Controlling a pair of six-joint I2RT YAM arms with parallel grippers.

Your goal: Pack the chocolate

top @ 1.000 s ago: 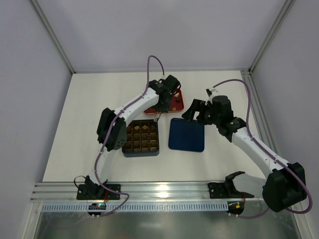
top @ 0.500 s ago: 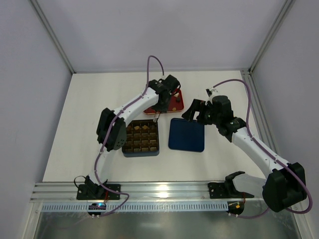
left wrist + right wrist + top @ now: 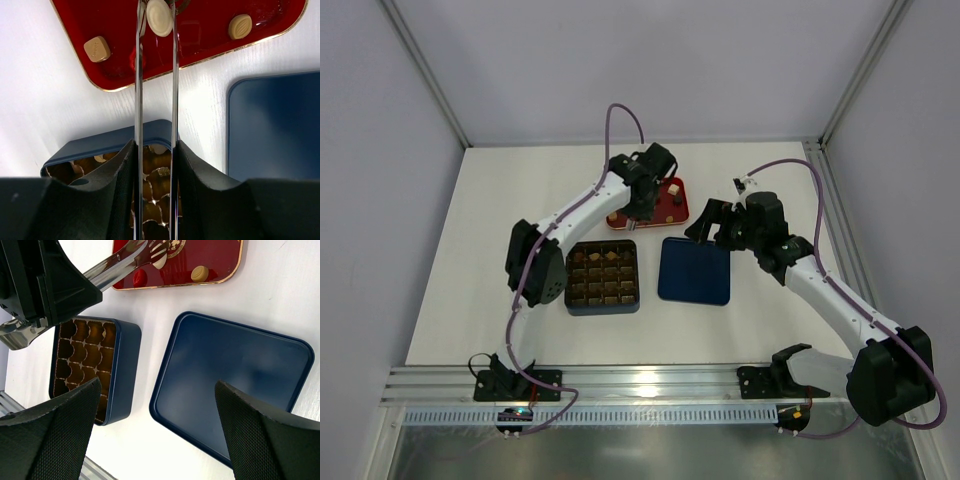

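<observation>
One cream round chocolate pinched at the blade tips: slip risk in transfer

Hazards. The piece is gripped only at the far tips of two thin, smooth metal blades. Being rounded and glossy, it is judged liable to swivel or squirt out if the arm is swung sharply towards the compartment box. A harder squeeze is judged likely to mark or crack it. The raised lip of the red tray and the box wall lie on the way across, so a low pass could knock the piece free. A drop onto the white table or the navy lid would make recovery awkward.

Position. The piece is seen at the upper centre of the left wrist view, over the red tray. It sits between the blades of the left gripper, which is narrowed to a slim gap, both blades apparently touching it. Whether it is lifted off the tray cannot be told. A tan rounded-square chocolate at upper left and a tan round chocolate at upper right lie loose on the tray, apart from the blades. The right gripper is spread wide above the navy lid, with nothing held.
</observation>
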